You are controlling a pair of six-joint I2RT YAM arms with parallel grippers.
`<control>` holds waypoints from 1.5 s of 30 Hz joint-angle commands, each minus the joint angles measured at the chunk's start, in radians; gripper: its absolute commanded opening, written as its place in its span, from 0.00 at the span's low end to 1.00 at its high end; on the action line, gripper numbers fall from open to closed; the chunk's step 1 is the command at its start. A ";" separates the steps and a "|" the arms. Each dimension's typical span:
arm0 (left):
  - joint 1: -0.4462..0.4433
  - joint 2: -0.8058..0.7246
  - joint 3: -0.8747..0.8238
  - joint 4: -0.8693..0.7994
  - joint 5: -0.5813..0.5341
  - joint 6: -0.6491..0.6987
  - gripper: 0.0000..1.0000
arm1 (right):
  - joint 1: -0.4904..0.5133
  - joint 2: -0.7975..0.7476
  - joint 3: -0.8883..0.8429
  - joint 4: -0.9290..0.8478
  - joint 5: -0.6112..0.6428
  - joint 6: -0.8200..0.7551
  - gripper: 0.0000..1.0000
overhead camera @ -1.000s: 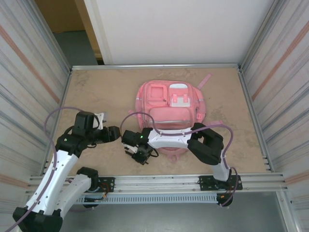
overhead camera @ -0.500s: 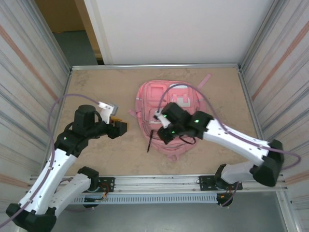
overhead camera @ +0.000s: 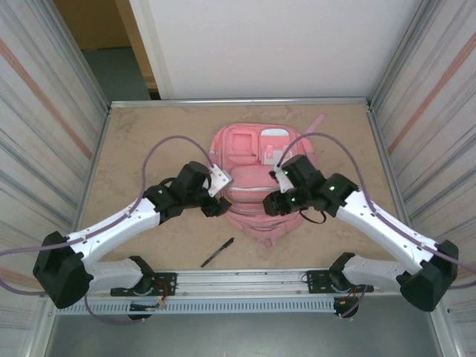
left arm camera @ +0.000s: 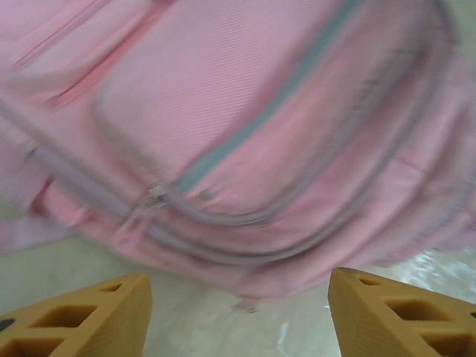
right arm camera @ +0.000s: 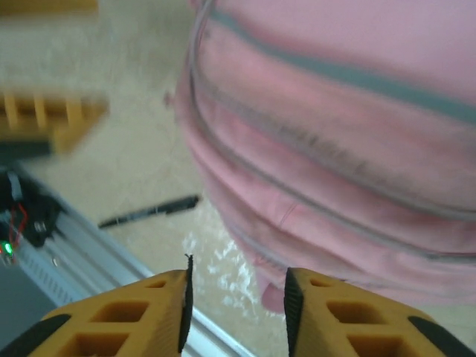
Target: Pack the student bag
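the pink bag [overhead camera: 260, 171] lay flat near the middle of the desk [overhead camera: 149, 141], a little toward the upper part of the top view. its front pockets faced up and a strap trailed toward the upper right. the left claw [overhead camera: 217, 207] was at the bag's lower left edge and the right claw [overhead camera: 272, 203] was over its lower right part, with both arms reaching in from the bottom corners of the frame. from above i could not tell whether either claw touched the fabric.

in the left wrist view the orange fingers [left arm camera: 82, 316] sat in the two bottom corners, spread wide with nothing between them. the blurred bag, with its grey zip line, lay across the upper frame above a strip of bare desk.

in the right wrist view the fingers [right arm camera: 134, 312] stood at the bottom with a narrow gap, holding nothing, beside the bag's rounded lower edge.

a black pen [overhead camera: 216, 253] lay on the desk below the bag, apart from it and near the rail [overhead camera: 245, 279] at the bottom.
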 commanded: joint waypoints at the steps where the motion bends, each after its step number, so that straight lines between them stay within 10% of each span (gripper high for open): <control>1: 0.025 -0.052 -0.012 -0.027 -0.049 -0.151 0.64 | 0.111 0.023 -0.041 0.046 -0.044 -0.048 0.44; 10: 0.293 -0.237 -0.059 -0.234 0.072 -0.513 0.65 | 0.504 0.246 -0.011 0.209 0.052 -0.707 0.67; 25: 0.328 -0.351 -0.103 -0.294 0.085 -0.534 0.66 | 0.536 0.775 0.298 0.147 0.109 -1.083 0.63; 45: 0.335 -0.423 -0.106 -0.319 -0.020 -0.548 0.65 | 0.492 0.881 0.369 -0.039 0.109 -1.041 0.03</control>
